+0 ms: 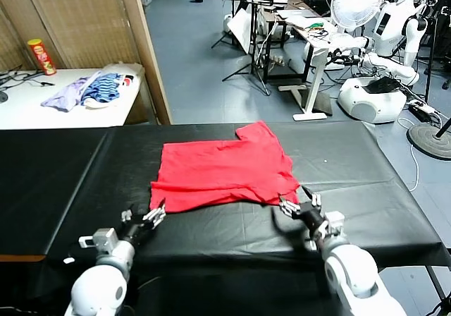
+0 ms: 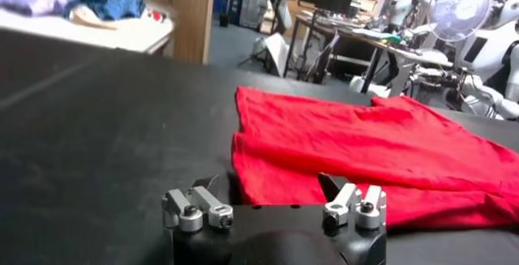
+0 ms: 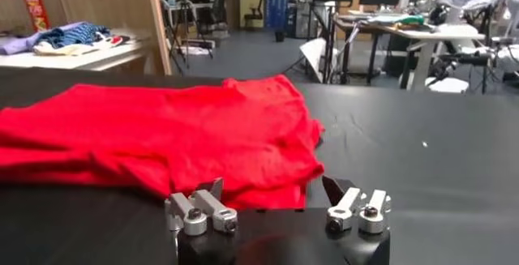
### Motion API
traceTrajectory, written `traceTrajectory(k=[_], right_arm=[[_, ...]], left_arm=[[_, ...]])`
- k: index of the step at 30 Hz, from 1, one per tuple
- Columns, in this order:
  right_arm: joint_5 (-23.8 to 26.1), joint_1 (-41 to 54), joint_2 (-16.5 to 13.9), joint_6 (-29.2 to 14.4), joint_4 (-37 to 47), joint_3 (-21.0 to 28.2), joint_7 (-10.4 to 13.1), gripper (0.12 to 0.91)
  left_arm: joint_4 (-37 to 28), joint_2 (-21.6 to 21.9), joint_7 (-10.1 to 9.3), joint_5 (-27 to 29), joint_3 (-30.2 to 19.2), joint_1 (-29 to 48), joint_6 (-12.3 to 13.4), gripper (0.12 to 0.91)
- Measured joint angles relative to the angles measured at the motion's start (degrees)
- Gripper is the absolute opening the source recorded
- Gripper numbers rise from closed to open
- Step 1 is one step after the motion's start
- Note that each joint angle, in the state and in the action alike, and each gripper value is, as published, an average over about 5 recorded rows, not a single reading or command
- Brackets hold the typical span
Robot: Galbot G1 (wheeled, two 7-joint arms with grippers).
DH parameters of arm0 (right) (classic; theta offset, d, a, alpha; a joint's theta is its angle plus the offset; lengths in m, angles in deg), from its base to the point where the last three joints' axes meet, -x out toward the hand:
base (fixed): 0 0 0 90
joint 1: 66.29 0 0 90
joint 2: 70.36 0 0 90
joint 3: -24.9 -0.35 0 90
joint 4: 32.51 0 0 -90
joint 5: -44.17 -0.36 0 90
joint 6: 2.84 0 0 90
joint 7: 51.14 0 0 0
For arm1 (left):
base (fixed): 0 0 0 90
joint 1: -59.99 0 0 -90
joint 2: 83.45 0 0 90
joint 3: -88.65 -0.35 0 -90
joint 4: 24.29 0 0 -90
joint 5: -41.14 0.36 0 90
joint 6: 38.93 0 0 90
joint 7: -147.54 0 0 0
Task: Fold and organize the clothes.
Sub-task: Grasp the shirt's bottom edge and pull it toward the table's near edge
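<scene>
The left gripper [image 1: 154, 214] sits by the near left corner of the red T-shirt [image 1: 224, 169], jaws spread. The shirt lies folded, rumpled, mid black tabletop [image 1: 56, 182]. The right gripper [image 1: 299, 207], jaws spread, sits at its near right corner.

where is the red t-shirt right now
In the head view the bright red cotton T-shirt lies partly folded mid-table on the black cloth, just beyond the open left gripper and right gripper.
</scene>
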Motion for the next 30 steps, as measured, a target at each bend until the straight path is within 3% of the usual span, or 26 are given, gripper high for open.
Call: traceTrajectory(k=[2, 5, 12, 14, 16, 22, 30], right_arm=[[0.1, 0.0, 0.1, -0.2, 0.5, 0.1, 0.0, 0.629], [0.2, 0.2, 0.1, -0.4, 1.0, 0.2, 0.0, 0.498], [-0.2, 0.8, -0.8, 0.3, 0.4, 0.7, 0.4, 0.16], [-0.7, 0.6, -1.5, 1.3, -0.2, 0.8, 0.7, 0.131], [-1.5, 0.2, -2.2, 2.5, -1.0, 0.8, 1.0, 0.128], [-3.8, -1.8, -5.1, 5.9, -4.3, 0.2, 2.0, 0.128], [-4.4, -8.6, -7.9, 8.4, -10.2, -2.5, 2.9, 0.128]], left_arm=[[-0.4, 0.0, 0.22, -0.4, 0.1, 0.0, -0.1, 0.775], [-1.2, 0.0, 0.49, -0.5, 0.2, -0.1, -0.2, 0.661], [-2.8, 0.1, 0.77, -1.4, 0.1, 0.6, -0.2, 0.275], [-3.0, 0.2, 0.64, -1.0, -0.1, 0.8, -0.1, 0.177], [-2.8, 0.5, 0.47, 0.5, -0.3, 0.7, 0.1, 0.133], [-0.9, 2.7, 0.44, 7.3, -0.6, -1.1, 0.6, 0.127], [4.5, 6.1, 0.34, 9.5, 0.1, -6.8, 0.0, 0.127]])
